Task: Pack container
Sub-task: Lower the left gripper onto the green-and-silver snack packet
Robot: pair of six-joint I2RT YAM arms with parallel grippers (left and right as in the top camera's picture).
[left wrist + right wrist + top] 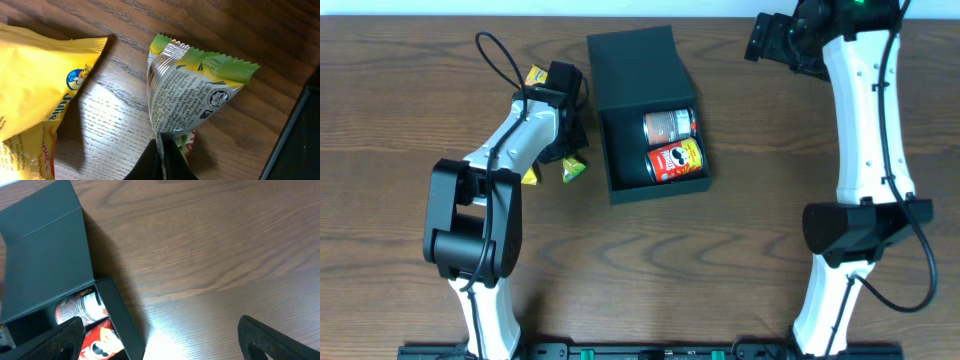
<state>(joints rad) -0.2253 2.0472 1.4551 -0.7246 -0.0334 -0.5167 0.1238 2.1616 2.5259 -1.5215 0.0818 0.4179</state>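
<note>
While the left pincer (pixel 162 150) clenches a green packet (pixel 195 95) just left of the box (pixel 638 62), the right pincer (pixel 160 347) hangs released off its right side.

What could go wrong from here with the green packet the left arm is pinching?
The left tool is shut across the middle of the green packet, but it may still slip out on lifting. The yellow packet lies close beside it and might get dragged along. The cans fill the right side of the container, so the packet could catch on its wall.
</note>
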